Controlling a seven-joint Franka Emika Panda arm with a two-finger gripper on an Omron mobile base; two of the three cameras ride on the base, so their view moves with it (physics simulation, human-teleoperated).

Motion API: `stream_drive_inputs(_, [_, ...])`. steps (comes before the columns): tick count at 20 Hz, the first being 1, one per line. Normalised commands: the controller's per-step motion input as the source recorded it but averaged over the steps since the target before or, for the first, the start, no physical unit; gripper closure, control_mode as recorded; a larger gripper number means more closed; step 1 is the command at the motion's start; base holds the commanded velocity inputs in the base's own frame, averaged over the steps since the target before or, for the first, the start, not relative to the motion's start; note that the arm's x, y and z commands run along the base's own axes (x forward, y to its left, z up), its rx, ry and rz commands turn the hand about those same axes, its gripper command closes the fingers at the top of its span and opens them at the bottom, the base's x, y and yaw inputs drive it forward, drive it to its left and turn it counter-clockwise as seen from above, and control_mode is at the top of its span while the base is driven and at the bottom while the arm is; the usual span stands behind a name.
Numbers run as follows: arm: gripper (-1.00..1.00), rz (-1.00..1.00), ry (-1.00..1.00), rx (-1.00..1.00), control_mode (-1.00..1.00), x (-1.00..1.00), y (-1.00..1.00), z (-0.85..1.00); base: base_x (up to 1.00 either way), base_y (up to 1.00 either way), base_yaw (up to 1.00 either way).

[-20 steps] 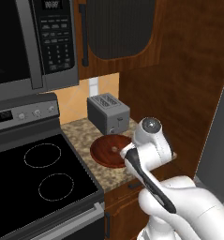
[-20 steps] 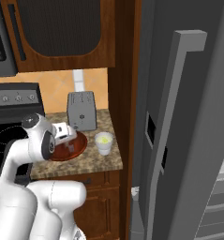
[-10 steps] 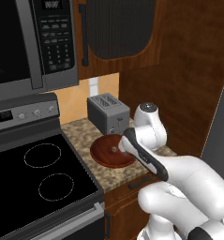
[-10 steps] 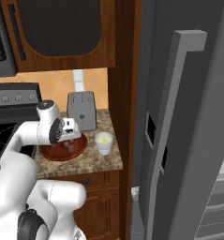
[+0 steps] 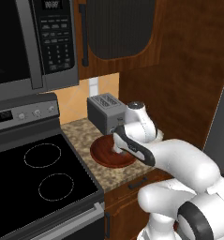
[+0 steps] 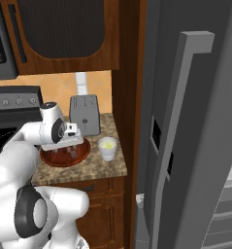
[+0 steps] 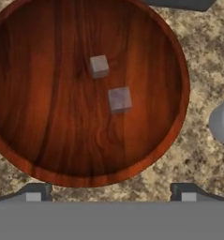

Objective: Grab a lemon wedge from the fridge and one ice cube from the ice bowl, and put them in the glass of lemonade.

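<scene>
The gripper (image 7: 111, 194) hangs above the wooden bowl (image 7: 33, 161) on the granite counter (image 7: 202, 61), jaws spread wide and empty. Two ice cubes (image 7: 119, 99) lie apart on the bowl floor. The glass of lemonade (image 6: 107, 148) stands right of the bowl; the speck on its liquid may be the lemon wedge.

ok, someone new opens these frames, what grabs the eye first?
Probably the white arm bent over the wooden ice bowl on the speckled counter, its hand open above the bowl. The hand view shows two small pale ice cubes lying apart in the bowl. Next, the tall grey fridge on the right, with the glass of lemonade between bowl and fridge.
</scene>
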Motion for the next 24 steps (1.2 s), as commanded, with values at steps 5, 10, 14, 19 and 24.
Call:
stream_drive_inputs(5, [-1.0,0.0,0.01,-0.06,-1.0,0.12,0.0,-0.39,0.0,0.0,0.0])
stream_drive_inputs(10, [-1.0,0.0,0.02,0.0,-1.0,0.07,0.0,-0.18,0.0,0.0,0.0])
stream_drive_inputs(14, [-1.0,0.0,0.01,0.0,-1.0,0.36,0.03,-0.18,0.0,0.0,0.0])
stream_drive_inputs(19, [-1.0,0.0,0.02,0.0,-1.0,0.37,0.02,-0.14,0.0,0.0,0.0])
stream_drive_inputs(24, [-1.0,-0.01,0.02,0.0,-1.0,0.26,0.09,-0.18,0.0,0.0,0.0])
